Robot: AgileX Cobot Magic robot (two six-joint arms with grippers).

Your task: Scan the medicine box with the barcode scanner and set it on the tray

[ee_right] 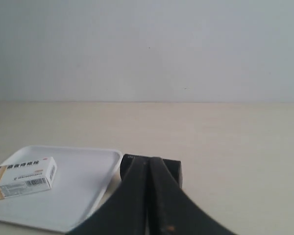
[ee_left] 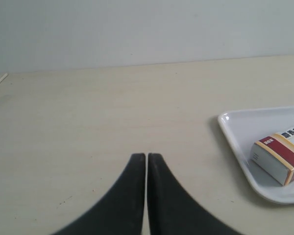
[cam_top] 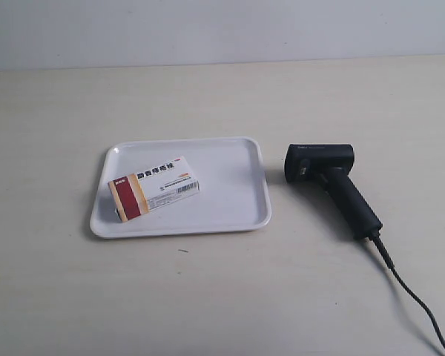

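A small rectangular white cardboard medicine box with a dark red and tan band at one end and a barcode on its long side lies flat inside the flat white rectangular plastic tray with rounded corners and a low raised rim, toward the tray's left half in the exterior view, its banded end pointing at the tray's near-left corner. The black pistol-shaped barcode scanner lies on its side on the pale wooden table, just beside the tray's right edge and apart from it, its black cable trailing toward the table's near-right corner. The left gripper hangs over bare tabletop with its black fingers pressed together, grasping nothing. The right gripper is likewise clenched and empty, with the scanner's head just beyond its tips.
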